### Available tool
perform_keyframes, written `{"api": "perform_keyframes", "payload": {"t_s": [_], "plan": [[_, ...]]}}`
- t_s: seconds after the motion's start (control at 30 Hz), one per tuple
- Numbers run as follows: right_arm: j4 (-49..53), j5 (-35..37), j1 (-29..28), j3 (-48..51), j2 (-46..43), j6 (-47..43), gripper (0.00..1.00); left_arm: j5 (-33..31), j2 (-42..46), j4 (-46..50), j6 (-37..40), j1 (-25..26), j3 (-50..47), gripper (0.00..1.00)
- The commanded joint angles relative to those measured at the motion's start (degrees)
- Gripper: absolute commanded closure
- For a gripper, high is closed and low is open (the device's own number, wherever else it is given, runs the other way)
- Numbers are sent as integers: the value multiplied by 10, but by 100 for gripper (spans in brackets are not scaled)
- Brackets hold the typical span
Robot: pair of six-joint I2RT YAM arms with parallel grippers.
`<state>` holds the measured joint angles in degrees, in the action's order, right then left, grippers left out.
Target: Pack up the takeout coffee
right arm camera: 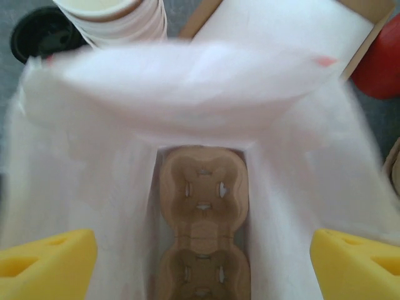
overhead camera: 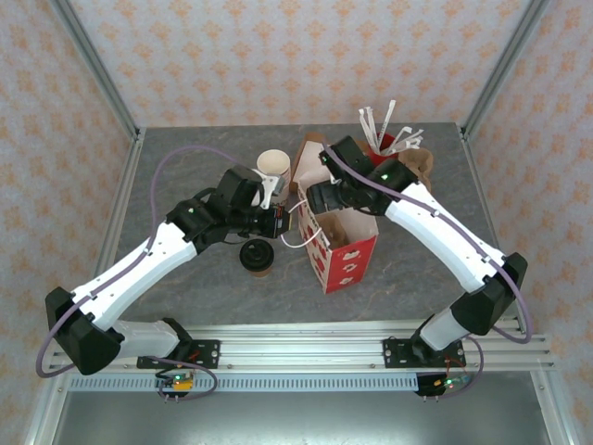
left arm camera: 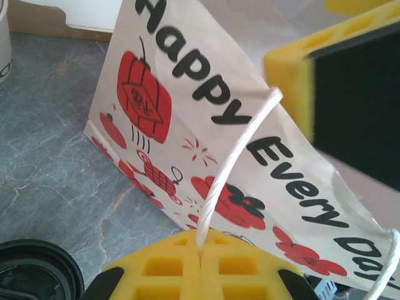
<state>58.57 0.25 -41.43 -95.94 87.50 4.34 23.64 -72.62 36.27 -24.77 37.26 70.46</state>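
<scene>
The takeout coffee point(overhead camera: 257, 257), a small tan cup with a black lid point(left arm camera: 31, 272), stands on the table just left of the gift bag point(overhead camera: 341, 248). The bag is white and red and reads "Happy Every Day" point(left arm camera: 206, 119). My left gripper point(overhead camera: 282, 222) is shut on the bag's white rope handle point(left arm camera: 231, 162), pinched between its yellow fingers point(left arm camera: 169, 269). My right gripper point(right arm camera: 200, 265) hangs open over the bag's mouth, one finger point(right arm camera: 47, 262) on each side. Inside, a brown pulp cup carrier point(right arm camera: 203, 200) lies on the bottom with nothing in it.
A stack of lidless cream cups point(overhead camera: 273, 167) stands behind the left gripper and shows again as cups point(right arm camera: 119, 19). A red holder with wrapped straws point(overhead camera: 384, 139) and a brown item point(overhead camera: 419, 167) sit at the back right. Open table lies toward the front.
</scene>
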Motion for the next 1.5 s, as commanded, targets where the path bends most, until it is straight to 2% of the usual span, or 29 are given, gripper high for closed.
{"api": "perform_keyframes", "payload": {"t_s": [0.0,0.13,0.17,0.3,0.37,0.53,0.7,0.8,0.87,0.97,1.17,1.33,1.47], "plan": [[32,36,2,-43,-16,-21,12,-6,-7,-22,-11,9,16,100],[39,26,2,-83,-24,-30,12,-3,-17,-24,-13,15,23,100],[33,13,2,-87,-28,-30,12,-3,-18,-24,-13,16,26,96],[1,-26,-8,-78,-51,-28,13,-17,-12,-18,-10,16,37,75],[-17,-21,-25,-70,-62,-36,13,-28,0,-10,-3,16,46,61],[-54,-10,-66,-64,-80,-50,14,-70,44,2,14,15,59,34],[-93,-32,-90,-46,-91,-59,14,-158,109,35,26,-4,57,25],[-111,-43,-110,-38,-84,-61,14,-201,139,76,26,-58,44,24],[-119,-51,-125,-35,-70,-62,14,-207,154,102,18,-121,31,24],[-105,-47,-155,-51,-32,-72,14,-171,180,107,5,-218,5,24],[-16,-52,-212,-134,98,-90,13,-92,200,89,-20,-374,-50,24],[44,-72,-231,-178,186,-91,10,-59,203,77,-28,-454,-89,23],[72,-74,-231,-196,239,-87,8,-54,207,74,-27,-475,-101,23]]}}
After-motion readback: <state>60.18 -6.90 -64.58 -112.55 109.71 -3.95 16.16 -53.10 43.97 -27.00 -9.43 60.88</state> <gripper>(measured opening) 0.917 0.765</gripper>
